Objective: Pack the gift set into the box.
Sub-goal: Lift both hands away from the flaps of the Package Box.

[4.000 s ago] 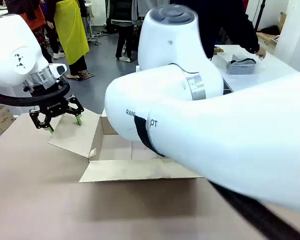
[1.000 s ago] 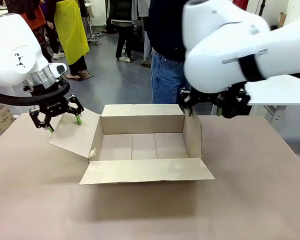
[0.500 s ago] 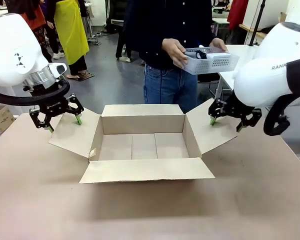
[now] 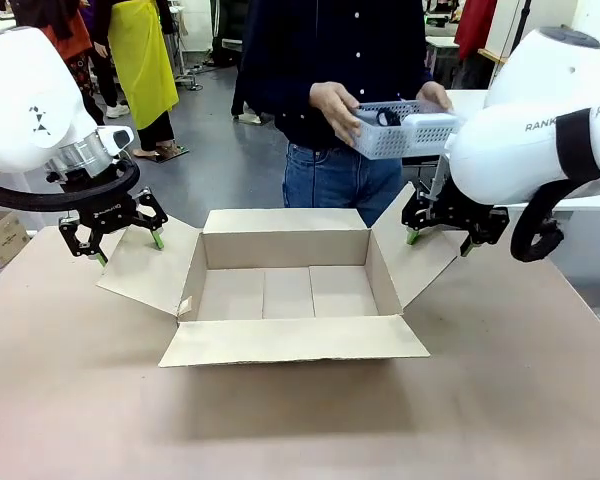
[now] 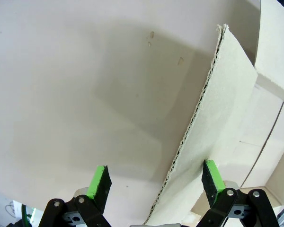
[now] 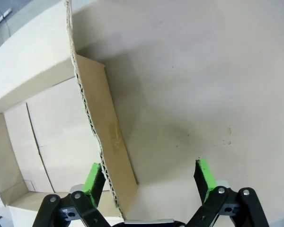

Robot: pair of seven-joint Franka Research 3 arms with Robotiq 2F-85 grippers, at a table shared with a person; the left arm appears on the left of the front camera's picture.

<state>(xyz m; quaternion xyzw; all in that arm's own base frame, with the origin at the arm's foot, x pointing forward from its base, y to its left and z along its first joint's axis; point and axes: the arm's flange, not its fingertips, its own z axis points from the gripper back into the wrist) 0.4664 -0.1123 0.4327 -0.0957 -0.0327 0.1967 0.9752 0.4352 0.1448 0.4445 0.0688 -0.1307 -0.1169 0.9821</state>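
- The large brown corrugated cardboard box [image 4: 285, 248] stands open and empty on the counter [image 4: 80, 400].
- The left end effector [image 4: 130, 249] and the right end effector [image 4: 439, 243], both spread wide, straddle the box's side flaps [image 4: 145, 270] without clamping them.
- The white perforated plastic basket gift set [image 4: 405, 128] is held up beyond the box's far wall in the person's hands [image 4: 335, 105], so the packing itself remains.

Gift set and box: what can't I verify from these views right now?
- gift set, front view: one end behind the right arm; contents mostly hidden by the basket wall.
- box, front view: near inside wall faces away from the camera.
- left gripper and right gripper, wrist views: jaws open astride side flaps; pad contact unclear.
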